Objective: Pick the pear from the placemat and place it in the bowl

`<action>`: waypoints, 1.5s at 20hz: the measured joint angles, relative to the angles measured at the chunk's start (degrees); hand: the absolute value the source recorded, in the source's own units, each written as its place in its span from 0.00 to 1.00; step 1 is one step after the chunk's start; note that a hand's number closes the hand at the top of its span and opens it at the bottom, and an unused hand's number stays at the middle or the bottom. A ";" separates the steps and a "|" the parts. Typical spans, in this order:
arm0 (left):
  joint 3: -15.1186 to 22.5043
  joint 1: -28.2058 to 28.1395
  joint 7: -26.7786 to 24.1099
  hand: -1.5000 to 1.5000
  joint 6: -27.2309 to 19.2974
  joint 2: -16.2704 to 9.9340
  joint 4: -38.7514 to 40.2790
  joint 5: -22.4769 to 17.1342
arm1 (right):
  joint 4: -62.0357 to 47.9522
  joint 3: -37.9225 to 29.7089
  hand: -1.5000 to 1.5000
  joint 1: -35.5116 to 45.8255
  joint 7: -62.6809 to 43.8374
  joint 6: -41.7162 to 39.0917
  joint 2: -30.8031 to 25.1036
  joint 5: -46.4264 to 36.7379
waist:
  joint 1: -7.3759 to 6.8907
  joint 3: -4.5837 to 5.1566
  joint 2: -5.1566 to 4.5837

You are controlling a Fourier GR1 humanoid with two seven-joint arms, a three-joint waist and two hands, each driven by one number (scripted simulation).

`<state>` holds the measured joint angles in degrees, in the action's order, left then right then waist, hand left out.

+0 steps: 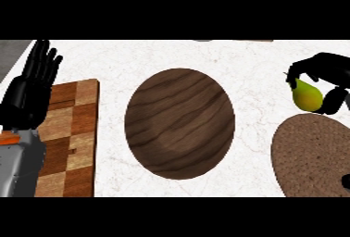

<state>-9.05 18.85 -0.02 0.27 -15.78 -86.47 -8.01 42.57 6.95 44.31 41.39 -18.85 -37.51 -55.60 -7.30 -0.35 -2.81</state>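
A yellow-green pear [307, 96] hangs at the right edge of the head view, above the far edge of the round brown placemat [311, 157]. My right hand [325, 69] is curled over it from above, fingers and thumb around the fruit. The dark wooden bowl [179, 123] stands in the middle of the white counter, to the left of the pear, with nothing in it. My left hand [31, 88] rests open at the left edge, fingers pointing up, over the checkered board.
A checkered wooden cutting board [68, 139] lies at the left, partly under my left forearm. White marble counter [253, 69] stretches between the bowl and the placemat. A dark object [346, 181] shows at the right edge on the placemat.
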 measured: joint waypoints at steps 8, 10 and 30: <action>0.28 1.34 0.31 0.50 -0.75 0.37 1.11 0.64 | -10.14 -3.87 1.00 11.12 9.07 7.10 -2.79 0.48 | 0.03 0.02 0.02; 0.33 1.33 0.18 0.50 -0.98 0.49 1.37 0.90 | -12.28 -4.79 1.00 13.58 11.16 6.76 -2.68 2.00 | 0.38 0.06 0.21; -2.00 -0.68 0.28 0.50 -1.30 -0.80 2.45 0.67 | -20.61 -6.46 1.00 34.63 9.47 -6.14 5.86 17.66 | 4.21 0.38 2.37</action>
<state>-11.05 18.17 0.25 -1.04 -16.59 -84.03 -7.34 21.96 0.48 78.94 50.86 -24.98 -31.65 -37.94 -3.09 0.04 -0.44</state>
